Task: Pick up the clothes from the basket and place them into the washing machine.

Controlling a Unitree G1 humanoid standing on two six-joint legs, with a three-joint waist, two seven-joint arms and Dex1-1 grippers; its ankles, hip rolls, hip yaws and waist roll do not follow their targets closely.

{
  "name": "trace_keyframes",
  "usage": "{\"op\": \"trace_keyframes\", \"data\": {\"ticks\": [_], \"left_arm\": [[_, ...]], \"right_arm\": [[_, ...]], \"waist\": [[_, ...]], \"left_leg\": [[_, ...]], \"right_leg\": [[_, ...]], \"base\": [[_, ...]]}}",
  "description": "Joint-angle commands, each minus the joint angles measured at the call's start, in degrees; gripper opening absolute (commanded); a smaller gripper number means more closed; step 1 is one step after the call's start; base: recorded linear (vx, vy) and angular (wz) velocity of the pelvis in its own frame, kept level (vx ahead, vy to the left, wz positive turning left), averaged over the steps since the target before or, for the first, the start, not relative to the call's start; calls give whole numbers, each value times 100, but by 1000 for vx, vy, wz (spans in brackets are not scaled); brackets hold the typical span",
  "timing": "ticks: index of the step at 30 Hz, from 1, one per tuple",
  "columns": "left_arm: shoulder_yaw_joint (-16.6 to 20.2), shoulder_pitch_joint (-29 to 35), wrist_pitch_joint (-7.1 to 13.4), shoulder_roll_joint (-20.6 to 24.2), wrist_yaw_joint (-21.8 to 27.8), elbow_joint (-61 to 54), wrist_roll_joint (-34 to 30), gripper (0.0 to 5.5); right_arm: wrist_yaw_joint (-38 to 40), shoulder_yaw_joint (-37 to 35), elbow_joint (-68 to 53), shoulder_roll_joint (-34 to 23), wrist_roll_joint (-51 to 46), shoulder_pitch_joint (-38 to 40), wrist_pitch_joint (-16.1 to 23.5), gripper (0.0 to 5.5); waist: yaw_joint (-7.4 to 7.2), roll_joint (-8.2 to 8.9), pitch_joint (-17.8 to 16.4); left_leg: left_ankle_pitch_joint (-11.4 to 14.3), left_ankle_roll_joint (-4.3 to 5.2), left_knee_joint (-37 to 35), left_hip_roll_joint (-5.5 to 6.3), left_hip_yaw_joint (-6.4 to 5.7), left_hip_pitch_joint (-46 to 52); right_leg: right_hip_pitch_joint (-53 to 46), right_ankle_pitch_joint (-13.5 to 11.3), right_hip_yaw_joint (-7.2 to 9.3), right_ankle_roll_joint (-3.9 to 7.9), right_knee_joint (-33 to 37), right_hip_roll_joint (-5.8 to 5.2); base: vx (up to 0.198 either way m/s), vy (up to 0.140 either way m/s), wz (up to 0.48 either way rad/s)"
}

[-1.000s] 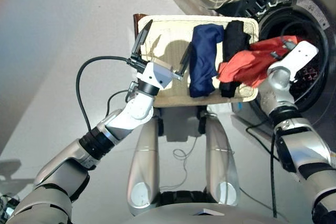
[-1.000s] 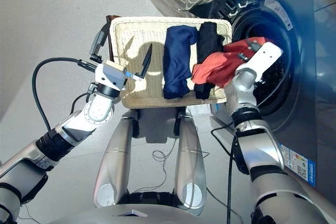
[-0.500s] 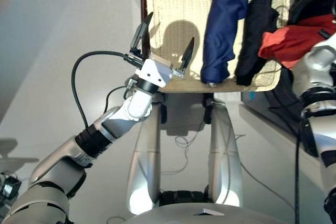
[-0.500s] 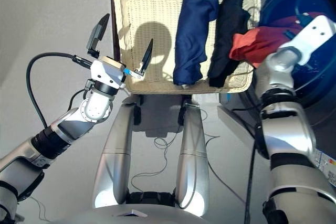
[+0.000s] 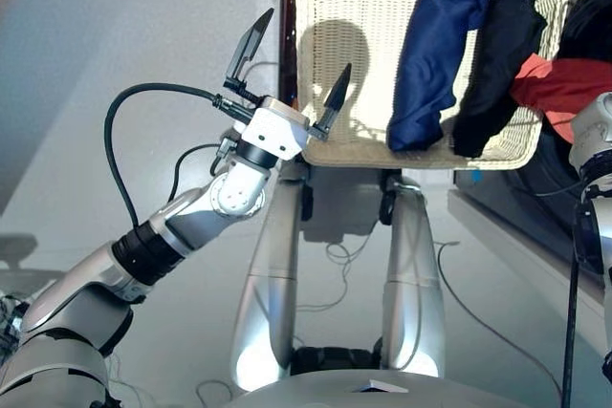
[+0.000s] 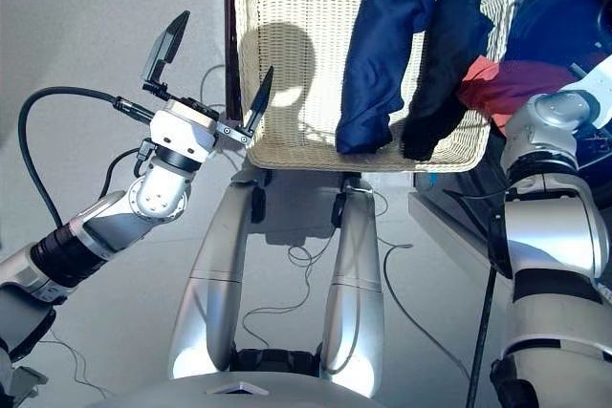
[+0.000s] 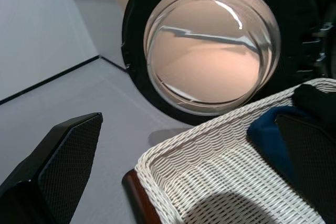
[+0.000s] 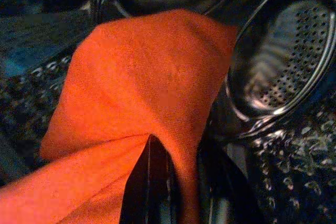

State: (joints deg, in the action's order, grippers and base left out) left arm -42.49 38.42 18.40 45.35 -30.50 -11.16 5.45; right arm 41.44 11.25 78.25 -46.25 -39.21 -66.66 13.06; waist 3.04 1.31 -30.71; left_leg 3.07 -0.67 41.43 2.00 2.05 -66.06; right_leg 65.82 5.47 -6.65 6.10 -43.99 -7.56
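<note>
Coral-red garment (image 8: 131, 98) clamped in the right gripper (image 8: 152, 182), inside the washing machine (image 8: 283, 66) drum.
Best pushed deeper past the rim before letting go. Navy garment (image 5: 432, 64) and black garment (image 5: 497, 64) waiting in the basket (image 5: 349, 7), beside the left gripper (image 5: 292, 69), spread wide and empty.

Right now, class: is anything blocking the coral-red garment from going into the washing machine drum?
Nothing visible does. The coral-red garment, pinched in the right gripper, already hangs inside the perforated drum, past the basket.
</note>
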Motion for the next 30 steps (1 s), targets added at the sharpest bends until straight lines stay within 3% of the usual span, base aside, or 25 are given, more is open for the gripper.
{"op": "trace_keyframes", "data": {"ticks": [1,8,9,10,11,17,19,21,27,29,30], "left_arm": [[325,-312,276,-187,-174,-588,-123,550],[329,-313,312,40,-191,-739,10,550],[348,-347,311,56,-178,-737,26,550],[370,-372,303,74,-180,-729,41,550],[398,-382,289,85,-150,-717,56,550],[564,-606,199,130,-201,-827,31,550],[533,-469,169,91,-172,-771,10,550],[403,-191,295,-235,-220,-742,128,550],[375,-154,370,-369,-133,-629,255,550],[479,-293,486,-385,-113,-562,342,550],[434,-224,438,-298,8,-473,345,550]], "right_arm": [[26,156,529,-1765,-274,-466,-205,0],[78,460,902,-1995,-279,-865,-528,0],[4,517,872,-1960,-223,-872,-559,91],[-37,609,823,-1912,-147,-903,-603,431],[-203,715,747,-1830,-118,-941,-613,550],[-194,827,511,-1381,5,-1026,-495,550],[-308,682,242,-1027,-129,-918,-256,550],[-166,785,360,-536,-16,-1004,-293,550],[-168,1028,-296,258,247,-1246,-59,550],[-510,1274,-311,-25,357,-1146,-59,550],[-732,1435,-708,103,170,-1356,-45,550]], "waist": [[-306,-425,92],[-298,-410,92],[-310,-404,92],[-320,-384,92],[-334,-368,92],[-416,-301,92],[-432,-324,92],[-326,-417,92],[-212,-480,92],[-247,-429,92],[-245,-401,92]], "left_leg": [[495,393,130,-381,-266,371],[498,384,203,-412,-246,164],[502,385,228,-417,-233,135],[498,383,219,-429,-222,128],[495,385,221,-436,-209,111],[506,382,226,-460,-137,82],[491,381,215,-456,-146,100],[481,362,169,-433,-144,176],[481,334,137,-398,-120,289],[473,343,120,-405,-106,291],[470,345,98,-421,-110,319]], "right_leg": [[-275,220,296,-34,-45,62],[-59,182,287,-13,-94,57],[-37,178,280,-9,-112,66],[-21,171,279,-10,-112,70],[4,166,275,-16,-114,77],[53,140,245,-31,-94,120],[26,146,241,-43,-74,129],[-22,159,272,-44,-67,87],[-104,152,266,-72,-67,107],[-112,129,258,-65,-39,108],[-135,112,264,-76,-20,118]], "base": [[0,0,0],[0,0,0],[0,0,0],[0,0,0],[0,0,0],[0,5,-65],[0,0,0],[0,0,0],[0,0,0],[0,0,0],[0,0,0]]}}
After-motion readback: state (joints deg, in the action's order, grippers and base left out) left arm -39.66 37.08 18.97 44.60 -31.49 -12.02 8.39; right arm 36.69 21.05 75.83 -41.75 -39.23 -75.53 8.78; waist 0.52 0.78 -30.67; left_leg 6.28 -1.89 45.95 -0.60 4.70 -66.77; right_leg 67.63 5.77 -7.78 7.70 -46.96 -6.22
